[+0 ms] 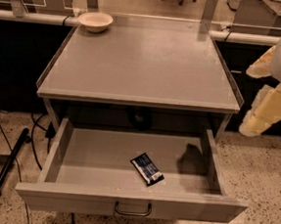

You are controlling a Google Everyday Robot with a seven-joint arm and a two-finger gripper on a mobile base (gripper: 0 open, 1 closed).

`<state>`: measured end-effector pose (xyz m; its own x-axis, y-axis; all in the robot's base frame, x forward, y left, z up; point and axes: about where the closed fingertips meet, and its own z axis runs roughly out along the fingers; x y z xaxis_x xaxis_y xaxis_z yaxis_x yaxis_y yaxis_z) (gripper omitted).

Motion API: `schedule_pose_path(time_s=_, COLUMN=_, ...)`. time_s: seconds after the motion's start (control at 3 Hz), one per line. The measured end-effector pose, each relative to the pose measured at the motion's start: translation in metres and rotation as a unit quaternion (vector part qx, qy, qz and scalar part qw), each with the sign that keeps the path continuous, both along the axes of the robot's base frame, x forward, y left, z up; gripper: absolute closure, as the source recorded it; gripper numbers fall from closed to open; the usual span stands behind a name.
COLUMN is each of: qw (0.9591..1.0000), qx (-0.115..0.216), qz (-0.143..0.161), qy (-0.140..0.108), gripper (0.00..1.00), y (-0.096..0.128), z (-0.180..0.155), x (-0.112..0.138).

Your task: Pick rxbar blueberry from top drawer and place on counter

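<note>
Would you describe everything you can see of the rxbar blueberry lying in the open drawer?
The rxbar blueberry is a small flat bar in a dark navy wrapper with white print. It lies flat and askew on the floor of the open top drawer, slightly right of centre and near the front panel, touching nothing else. The gripper hangs apart, right of the counter.

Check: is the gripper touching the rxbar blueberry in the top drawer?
Apart. The camera view shows the gripper right of the counter, far from the rxbar blueberry lying in the top drawer.
</note>
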<state>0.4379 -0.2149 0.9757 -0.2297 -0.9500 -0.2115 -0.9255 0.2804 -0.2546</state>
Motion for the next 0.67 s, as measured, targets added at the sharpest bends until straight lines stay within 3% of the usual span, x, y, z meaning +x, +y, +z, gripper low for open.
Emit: schedule_pose_path(time_s=0.67, qw=0.9979, qx=0.034, qz=-0.054, qy=0.005, gripper=0.72, y=0.013, z=-0.03, x=-0.004)
